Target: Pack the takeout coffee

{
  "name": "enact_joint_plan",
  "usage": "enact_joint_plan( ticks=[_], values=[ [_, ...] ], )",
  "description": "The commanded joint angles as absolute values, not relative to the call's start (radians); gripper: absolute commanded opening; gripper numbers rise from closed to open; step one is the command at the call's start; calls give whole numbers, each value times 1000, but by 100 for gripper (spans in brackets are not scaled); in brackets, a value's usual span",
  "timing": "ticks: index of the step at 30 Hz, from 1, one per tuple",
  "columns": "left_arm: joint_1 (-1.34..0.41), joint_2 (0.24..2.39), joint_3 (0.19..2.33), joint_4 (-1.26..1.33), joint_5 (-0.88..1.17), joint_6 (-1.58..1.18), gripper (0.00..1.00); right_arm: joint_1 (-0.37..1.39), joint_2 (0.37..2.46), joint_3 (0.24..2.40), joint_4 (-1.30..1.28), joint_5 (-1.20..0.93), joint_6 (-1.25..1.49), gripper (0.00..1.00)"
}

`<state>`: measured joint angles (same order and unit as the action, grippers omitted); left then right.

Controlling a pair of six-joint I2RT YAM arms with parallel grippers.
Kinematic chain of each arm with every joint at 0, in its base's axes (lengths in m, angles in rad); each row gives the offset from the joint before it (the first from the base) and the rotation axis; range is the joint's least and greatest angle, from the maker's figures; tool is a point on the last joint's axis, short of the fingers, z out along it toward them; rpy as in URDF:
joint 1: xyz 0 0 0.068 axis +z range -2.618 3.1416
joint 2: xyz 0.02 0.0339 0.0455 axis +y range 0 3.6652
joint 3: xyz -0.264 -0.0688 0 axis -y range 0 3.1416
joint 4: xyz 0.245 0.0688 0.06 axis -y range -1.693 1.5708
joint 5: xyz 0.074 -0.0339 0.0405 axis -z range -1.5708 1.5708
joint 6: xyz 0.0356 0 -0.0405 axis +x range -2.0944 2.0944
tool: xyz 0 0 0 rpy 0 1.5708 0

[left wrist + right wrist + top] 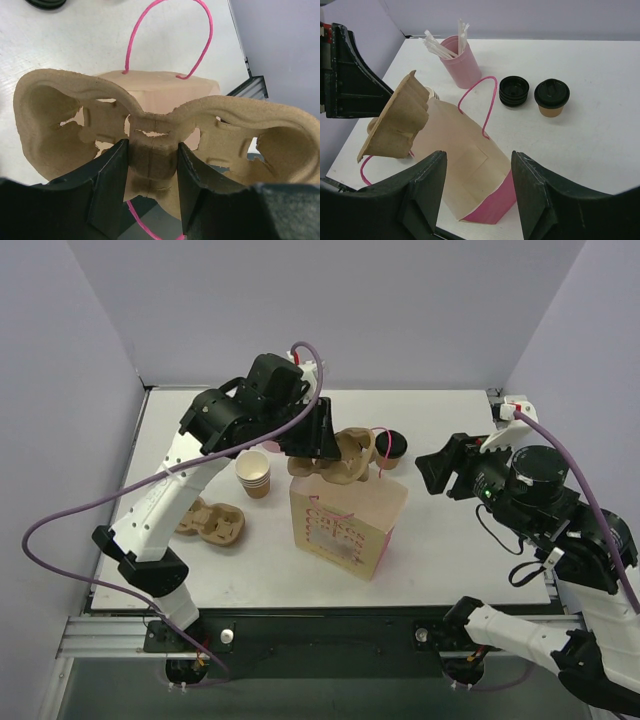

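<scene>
"While the left hand point(151, 150) hung over the bag point(348, 520), where was the coffee point(552, 98)?"

"It stood on the table point(450, 540), upright with its black lid on top. From the right hand point(479, 165) it lay ahead and a touch to that hand's right. A stack of lids point(514, 91) sat just beside it, on the side nearer the bag."

"Was the left hand free?"

"No. Its fingers point(112, 180) were pinched on the middle ridge of a cup carrier point(50, 110), with a pocket sticking out to each side. It held that above the bag's open mouth. The coffee was near that hand too, just past one end of the carrier, but the hand was full."

"And the right one?"

"It was part open, with nothing between the fingers. It hovered beside the bag and pointed toward it. The bag lay right below the fingertips, and the coffee was further ahead."

"So which would you have sent?"

"The right, I'd say. It was empty, and nothing I could see stood between it and the cup. The cup's long axis ran straight up, so I judged the hand would have to come in from the side. The fingers would go either side of the paper wall below the lid, keeping off the lids next door."
</scene>
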<state>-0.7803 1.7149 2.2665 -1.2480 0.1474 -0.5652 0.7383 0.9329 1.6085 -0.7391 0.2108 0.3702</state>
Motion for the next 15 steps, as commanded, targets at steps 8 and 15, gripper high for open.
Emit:
enact_joint_plan(
  ticks=[8, 15],
  values=[
    [-818, 1678, 2157, -1100, 193, -581, 49, 732, 907, 1598, -745, 259, 402, 54],
    [-828, 1697, 2117, -1121, 155, -575, 49, 733, 904, 1585, -762, 259, 410, 54]
  ],
)
